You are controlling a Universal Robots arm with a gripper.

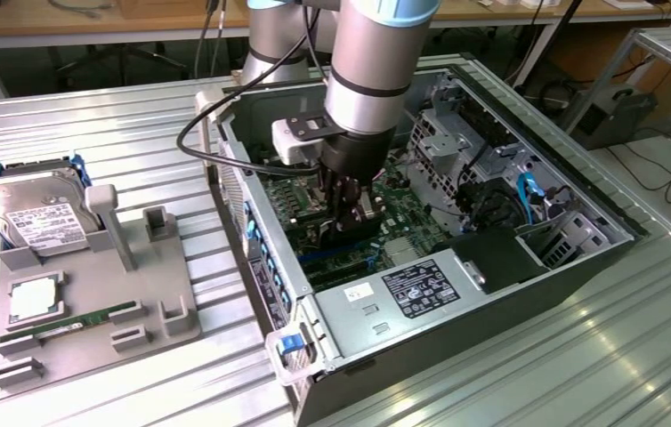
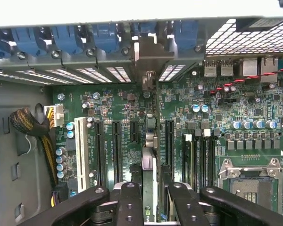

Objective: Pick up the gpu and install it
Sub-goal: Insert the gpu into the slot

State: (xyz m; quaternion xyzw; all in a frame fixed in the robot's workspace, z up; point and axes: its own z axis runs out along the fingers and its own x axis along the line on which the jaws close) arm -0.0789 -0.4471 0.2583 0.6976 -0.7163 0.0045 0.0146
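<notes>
My gripper [image 1: 349,224] reaches down into the open computer case [image 1: 573,258], just above the motherboard [image 1: 401,222]. In the wrist view the black fingers [image 2: 127,202] are shut on the gpu [image 2: 149,155], which I see edge-on as a thin upright card between them. The card stands in line with an expansion slot between the black slots [image 2: 117,150] on the motherboard [image 2: 217,117]. Its silvery bracket [image 2: 148,54] sits against the case's rear slot openings, under the blue clips [image 2: 104,37]. I cannot tell whether the card's lower edge touches the slot.
A grey fixture [image 1: 98,294] at the exterior view's left holds a hard drive [image 1: 33,222], a green memory stick [image 1: 75,320] and a processor [image 1: 33,298]. Inside the case stand a power supply [image 1: 419,285] and drive cages [image 1: 455,133]. An empty processor socket [image 2: 247,181] lies beside the slots.
</notes>
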